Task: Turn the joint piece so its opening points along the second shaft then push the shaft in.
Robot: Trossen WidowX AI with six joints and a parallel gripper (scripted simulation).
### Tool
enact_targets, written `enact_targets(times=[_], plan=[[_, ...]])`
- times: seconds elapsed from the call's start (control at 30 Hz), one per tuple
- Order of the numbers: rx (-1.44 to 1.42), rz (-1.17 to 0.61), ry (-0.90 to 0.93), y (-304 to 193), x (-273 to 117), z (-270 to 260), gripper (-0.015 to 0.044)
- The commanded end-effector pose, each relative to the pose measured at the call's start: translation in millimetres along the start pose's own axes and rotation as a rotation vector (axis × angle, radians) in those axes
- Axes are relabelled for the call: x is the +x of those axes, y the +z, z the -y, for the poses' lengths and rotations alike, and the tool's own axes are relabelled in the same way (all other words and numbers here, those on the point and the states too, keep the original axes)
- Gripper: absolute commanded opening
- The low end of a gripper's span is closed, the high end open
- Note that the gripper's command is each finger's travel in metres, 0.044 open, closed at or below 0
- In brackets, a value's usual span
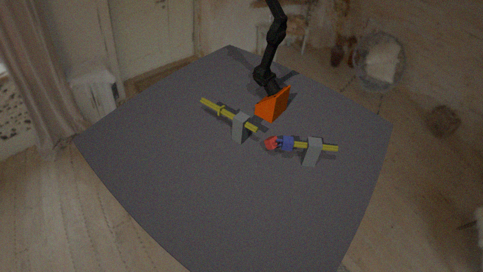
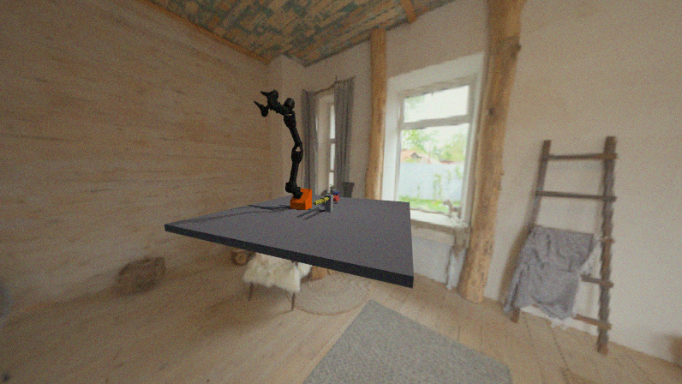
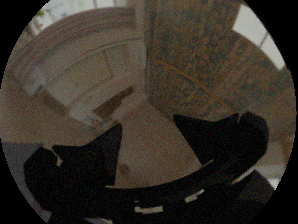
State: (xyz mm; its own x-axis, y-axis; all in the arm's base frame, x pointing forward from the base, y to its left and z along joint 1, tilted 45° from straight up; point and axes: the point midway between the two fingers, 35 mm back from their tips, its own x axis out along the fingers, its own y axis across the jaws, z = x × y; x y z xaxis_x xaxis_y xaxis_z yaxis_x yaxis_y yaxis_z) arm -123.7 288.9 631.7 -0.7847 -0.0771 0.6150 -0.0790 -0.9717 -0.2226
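A yellow shaft (image 1: 329, 147) is held in a grey block (image 1: 313, 152) at the right in the top view. A blue hinge part (image 1: 287, 142) and a red joint piece (image 1: 270, 142) (image 2: 336, 198) are on its left end; the red piece looks tilted. The second yellow shaft (image 1: 209, 103) (image 2: 320, 201) passes through another grey block (image 1: 238, 124) (image 2: 329, 205) at a slant. Its near end stops short of the red piece, with a gap between, and a yellow collar (image 1: 220, 110) sits behind the block. My gripper (image 2: 258, 97) (image 3: 148, 121) is open and empty, high above the table, away from both shafts.
The orange arm base (image 1: 270, 108) (image 2: 300, 200) stands on the grey table (image 1: 168, 169) (image 2: 362, 238), close to the second shaft's block. The black arm (image 1: 276, 31) (image 2: 296, 162) rises from it. The wrist view shows only room background and a table corner beyond the fingers.
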Motion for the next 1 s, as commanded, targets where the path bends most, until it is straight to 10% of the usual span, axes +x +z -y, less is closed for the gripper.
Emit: enact_targets(times=[0.0,0.97], plan=[[0.000,0.000,0.000,0,0,0,0.0426],[0.216,0.260,0.617,92,49,-241,0.0440]])
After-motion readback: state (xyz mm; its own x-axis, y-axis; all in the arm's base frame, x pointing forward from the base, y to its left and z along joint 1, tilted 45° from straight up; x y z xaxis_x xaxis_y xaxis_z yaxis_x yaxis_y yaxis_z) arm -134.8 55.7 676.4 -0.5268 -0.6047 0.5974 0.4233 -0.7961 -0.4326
